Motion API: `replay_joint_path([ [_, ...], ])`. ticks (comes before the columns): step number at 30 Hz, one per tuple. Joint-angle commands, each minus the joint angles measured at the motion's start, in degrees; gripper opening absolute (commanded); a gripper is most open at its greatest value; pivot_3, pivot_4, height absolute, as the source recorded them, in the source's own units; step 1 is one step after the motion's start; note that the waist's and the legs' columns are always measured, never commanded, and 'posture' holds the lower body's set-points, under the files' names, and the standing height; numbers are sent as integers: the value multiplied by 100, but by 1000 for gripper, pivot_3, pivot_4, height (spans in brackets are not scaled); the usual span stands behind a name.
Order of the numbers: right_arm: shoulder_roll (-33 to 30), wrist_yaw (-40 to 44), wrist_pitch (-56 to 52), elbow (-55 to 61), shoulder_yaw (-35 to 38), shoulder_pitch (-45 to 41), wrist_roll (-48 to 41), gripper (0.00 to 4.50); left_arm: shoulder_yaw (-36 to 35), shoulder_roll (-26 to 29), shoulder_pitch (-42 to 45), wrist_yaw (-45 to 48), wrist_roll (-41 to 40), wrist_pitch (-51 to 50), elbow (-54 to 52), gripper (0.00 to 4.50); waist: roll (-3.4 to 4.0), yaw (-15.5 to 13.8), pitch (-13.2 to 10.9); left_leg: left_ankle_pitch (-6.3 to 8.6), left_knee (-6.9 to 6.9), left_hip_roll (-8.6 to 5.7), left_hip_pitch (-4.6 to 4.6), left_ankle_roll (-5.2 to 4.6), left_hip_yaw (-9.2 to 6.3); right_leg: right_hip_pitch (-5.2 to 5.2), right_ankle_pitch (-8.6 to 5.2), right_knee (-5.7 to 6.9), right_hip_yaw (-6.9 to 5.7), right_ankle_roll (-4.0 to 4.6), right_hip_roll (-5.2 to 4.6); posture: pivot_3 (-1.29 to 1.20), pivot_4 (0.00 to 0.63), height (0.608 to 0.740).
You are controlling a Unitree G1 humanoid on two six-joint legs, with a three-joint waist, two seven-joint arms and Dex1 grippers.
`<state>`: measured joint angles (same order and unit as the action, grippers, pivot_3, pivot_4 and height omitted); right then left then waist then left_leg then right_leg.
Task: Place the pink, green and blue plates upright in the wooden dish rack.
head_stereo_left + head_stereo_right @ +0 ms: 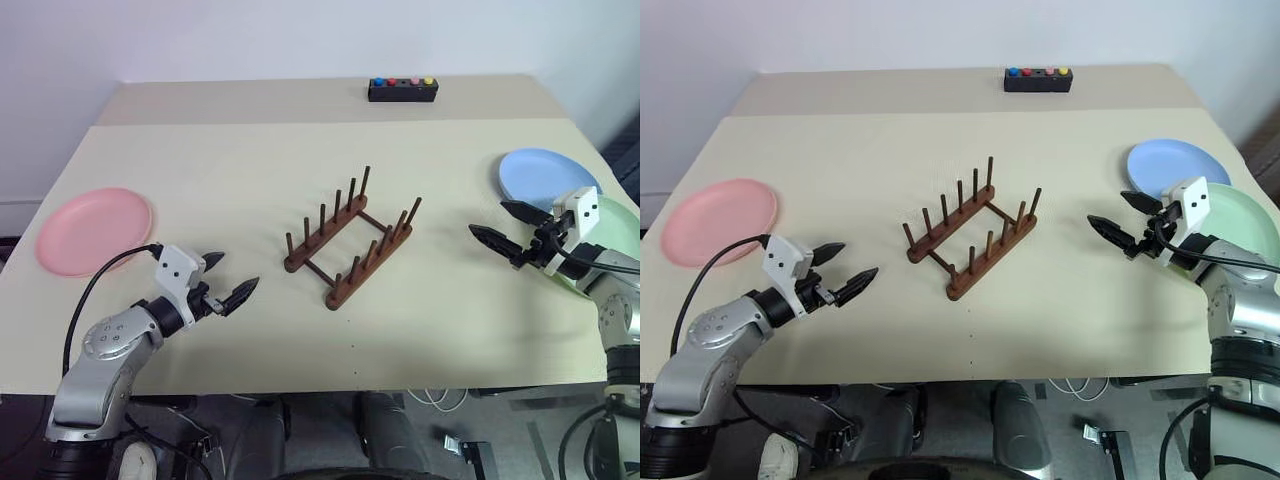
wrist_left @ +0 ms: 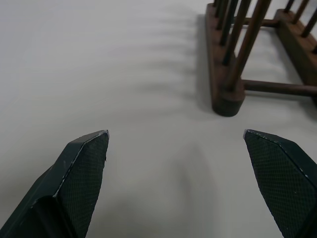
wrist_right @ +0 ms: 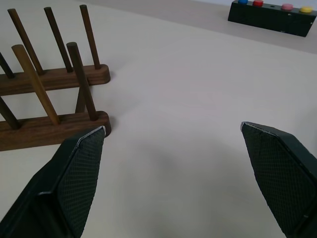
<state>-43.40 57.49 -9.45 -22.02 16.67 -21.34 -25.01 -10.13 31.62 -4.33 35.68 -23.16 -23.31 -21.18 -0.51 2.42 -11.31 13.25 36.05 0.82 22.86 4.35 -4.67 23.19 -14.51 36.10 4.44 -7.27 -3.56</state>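
A pale table [image 1: 250, 330] seen from above by a two-armed robot, with a small dark wooden dish rack [image 1: 351, 240] standing empty at its middle, two rails of thin upright pegs set on a slant. A pink plate [image 1: 90, 228] lies flat near the table's left edge; a blue plate [image 1: 540, 172] lies flat at the far right, and a green plate [image 1: 1240, 222] lies just beside it, nearer the robot, partly hidden behind the right arm. A small black box with coloured buttons [image 1: 402, 90] sits at the far edge. The left gripper [image 1: 226, 282] hovers over bare table between the pink plate and the rack, its two black fingers spread wide apart and holding nothing; the right gripper [image 1: 506, 228] hovers just beside the blue and green plates, fingers likewise wide apart and empty, pointing toward the rack. No plate is racked yet, so the whole task remains. The likely trouble: each plate lies flat with a shallow rim, so fingers may skid over the edge or push the plate off the table's side, which is close for all three. The rack looks light, and a plate nudged against its pegs could shove or tip it; a plate set between pegs at a slant may lean and roll out
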Motion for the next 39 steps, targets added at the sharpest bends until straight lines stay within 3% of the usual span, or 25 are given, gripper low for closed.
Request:
replay_joint_path([
  [1, -2, 39, 125, -49, 48, -208, 7, 4463, -259, 58, -65, -79, -98, -15, -317, 4500, 0, -2, 0, 0, 0, 0, 0, 0, 0, 0, 0, 0, 0, 0, 0, 0, 150, 730],
  [15, 11, 137, 52, 142, -6, -8, 69, 4463, -212, 5, -356, -200, -119, -138, -633, 4500, 0, -3, 0, 0, 1, 0, -1, 0, 0, -1, 0, 1, 0, 0, 0, 0, 150, 730],
  [25, 123, 25, -42, 569, -43, 136, 57, 4463, -445, -187, 143, -308, -425, -248, -288, 4500, 0, 3, 0, 0, 1, 0, -1, 0, 0, -1, 1, 2, 0, 0, 1, 0, 150, 730],
  [34, 213, -55, -64, 787, 13, 358, 37, 4463, -1701, -233, 1068, -1889, 0, -114, 631, 4500, 0, 17, 0, 0, 1, 0, -3, 0, -1, -1, 13, 4, -1, -23, 1, 0, 150, 730],
  [39, 312, -113, 21, 578, -71, 36, 97, 4463, -2414, -154, 1679, -3565, 536, -679, 1722, 4500, -2, 13, 1, 0, 7, 0, -4, 0, -4, -1, 14, 9, -2, -24, 3, 0, 150, 730],
])
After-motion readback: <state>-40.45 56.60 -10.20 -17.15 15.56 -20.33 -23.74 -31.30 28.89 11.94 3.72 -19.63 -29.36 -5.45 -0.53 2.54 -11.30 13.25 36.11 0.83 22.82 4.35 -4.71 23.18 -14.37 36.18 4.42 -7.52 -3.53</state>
